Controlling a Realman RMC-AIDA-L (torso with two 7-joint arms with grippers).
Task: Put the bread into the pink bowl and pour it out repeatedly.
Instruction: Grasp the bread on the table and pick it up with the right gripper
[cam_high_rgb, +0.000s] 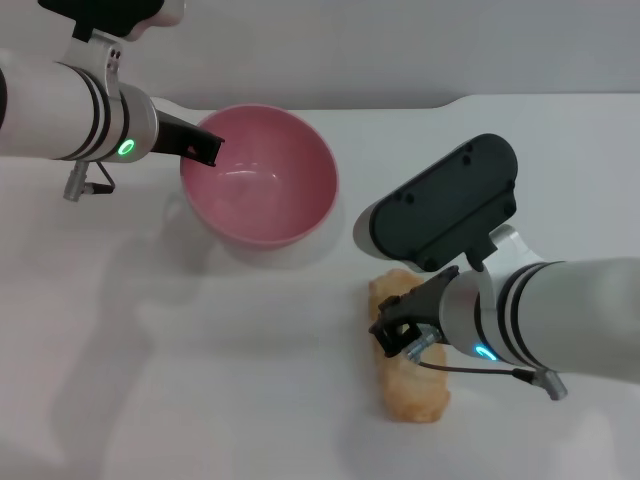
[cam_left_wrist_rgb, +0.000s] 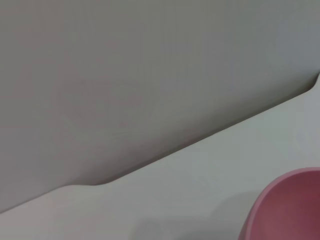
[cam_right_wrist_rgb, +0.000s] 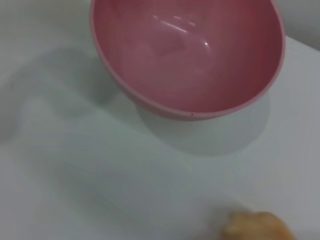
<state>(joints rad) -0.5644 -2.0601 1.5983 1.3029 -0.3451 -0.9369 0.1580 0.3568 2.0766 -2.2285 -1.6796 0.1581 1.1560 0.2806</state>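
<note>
The pink bowl (cam_high_rgb: 262, 185) hangs tilted a little above the white table, its mouth turned toward my right arm, and it holds nothing. My left gripper (cam_high_rgb: 204, 150) is shut on its left rim. An edge of the pink bowl (cam_left_wrist_rgb: 287, 207) shows in the left wrist view, and most of the tilted pink bowl (cam_right_wrist_rgb: 190, 55) shows in the right wrist view. The bread (cam_high_rgb: 416, 392) lies on the table to the right of the bowl and nearer to me. My right gripper (cam_high_rgb: 405, 335) is down over its middle. One end of the bread (cam_right_wrist_rgb: 257, 226) shows in the right wrist view.
The white table (cam_high_rgb: 150, 380) stretches wide in front and to the left. Its far edge (cam_left_wrist_rgb: 165, 152) runs behind the bowl, against a grey wall. The bowl casts a shadow (cam_right_wrist_rgb: 215, 135) on the table beneath it.
</note>
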